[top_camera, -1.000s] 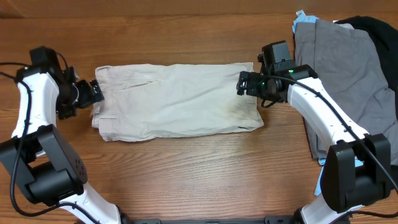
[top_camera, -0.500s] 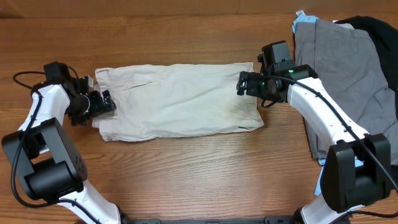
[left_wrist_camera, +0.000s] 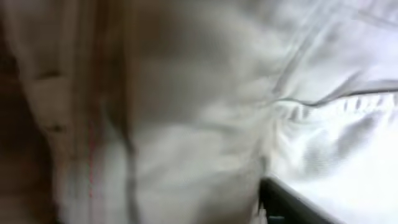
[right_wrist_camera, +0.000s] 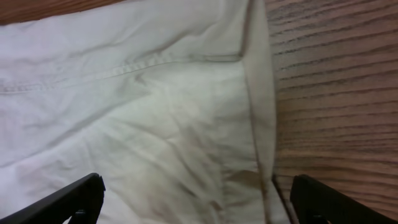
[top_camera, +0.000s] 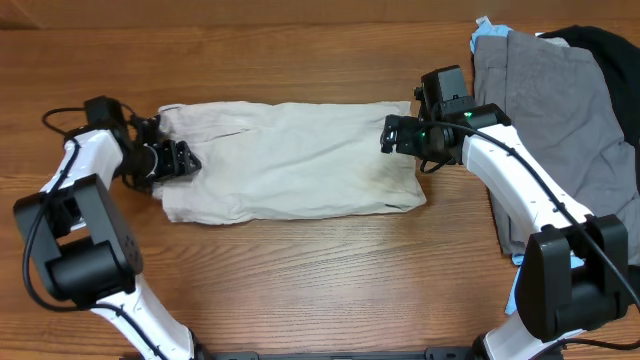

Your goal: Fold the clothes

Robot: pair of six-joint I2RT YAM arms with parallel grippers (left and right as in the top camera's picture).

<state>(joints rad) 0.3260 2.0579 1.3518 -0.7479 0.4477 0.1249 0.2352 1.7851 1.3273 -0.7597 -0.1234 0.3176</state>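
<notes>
You're at the gripping step ahead of a fold. The shorts (top_camera: 300, 160) lie flat across the middle of the desk (top_camera: 300, 290), waistband end to your left and leg hems to your right. Your left fingers (top_camera: 178, 160) sit on the waistband end. That wrist view is a close blur of cloth, so you cannot tell whether they have pinched it or only stand around it. Your right fingers (top_camera: 390, 135) hang spread wide over the hem edge, holding nothing. The next move, I judge, calls for a sure pinch on both ends before any lift. The grey garment (top_camera: 560, 120), with light blue and black pieces, waits in a pile at the right, apart from the shorts.
</notes>
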